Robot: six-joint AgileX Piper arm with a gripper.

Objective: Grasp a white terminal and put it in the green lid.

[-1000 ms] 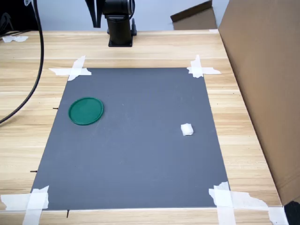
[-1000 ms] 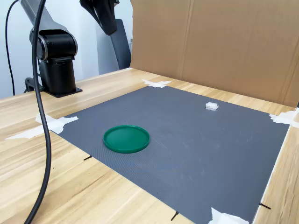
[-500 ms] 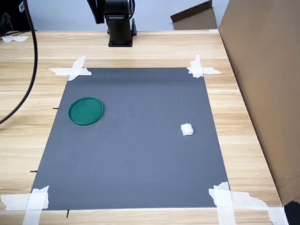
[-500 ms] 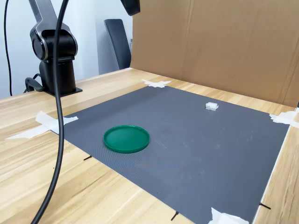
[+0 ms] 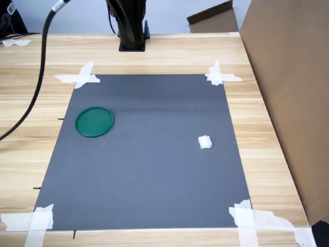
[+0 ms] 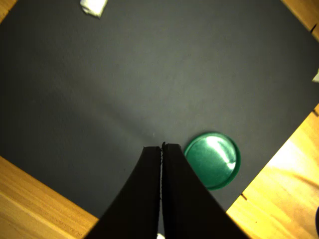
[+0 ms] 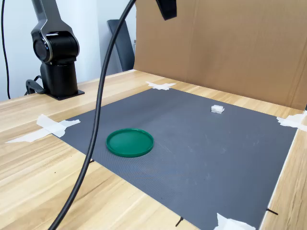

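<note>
Plainly, the green lid (image 5: 94,122) holds nothing inside.

Wooden table (image 5: 154,51), cardboard wall (image 7: 230,48)

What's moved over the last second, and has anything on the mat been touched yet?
Only the arm moved: in the second exterior view the gripper swung high across from the second exterior view's left toward the cardboard wall, dragging its cable across the picture. Nothing was grasped; the wrist view shows the fingers closed and empty. The white terminal and the green lid stayed put on the grey mat.
</note>
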